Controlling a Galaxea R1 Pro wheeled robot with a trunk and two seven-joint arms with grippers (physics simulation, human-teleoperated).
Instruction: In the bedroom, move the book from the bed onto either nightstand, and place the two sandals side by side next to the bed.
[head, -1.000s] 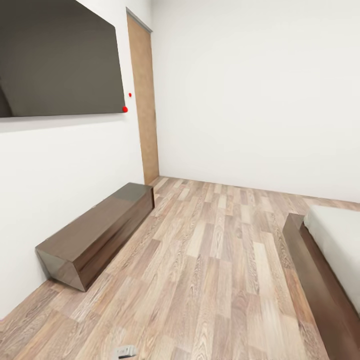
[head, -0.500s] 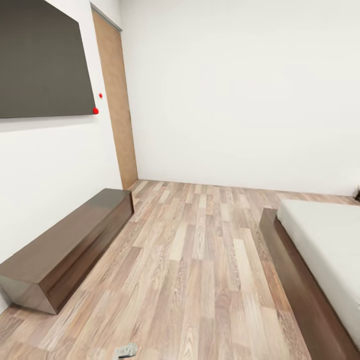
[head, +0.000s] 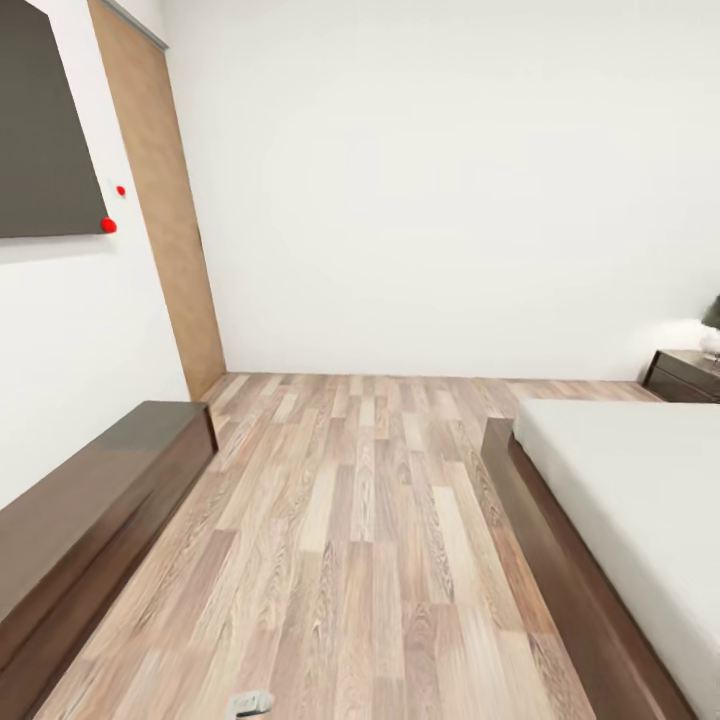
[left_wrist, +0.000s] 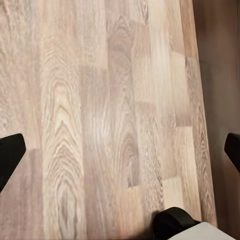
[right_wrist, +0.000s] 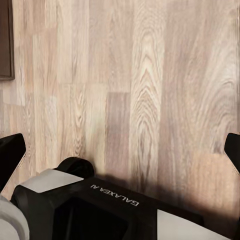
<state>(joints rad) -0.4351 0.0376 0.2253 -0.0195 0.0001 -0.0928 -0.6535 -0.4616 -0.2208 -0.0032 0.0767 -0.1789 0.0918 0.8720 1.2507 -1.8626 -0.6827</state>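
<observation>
searching looks like the step in hand: the robot is in the bedroom with nothing picked up, and neither the book nor the sandals can be placed from here. going left to right in the head view, a dark wall panel (head: 40, 130), a low bench (head: 90, 500), the door (head: 165, 220), open plank floor (head: 360, 520), then the bed (head: 620, 500) with the nightstand (head: 685, 375) just past it. the left gripper (left_wrist: 120, 150) and right gripper (right_wrist: 120, 147) both hang wide apart over the floor, holding nothing. next it should swing toward the bed (the frame edge is the thing to clear).
</observation>
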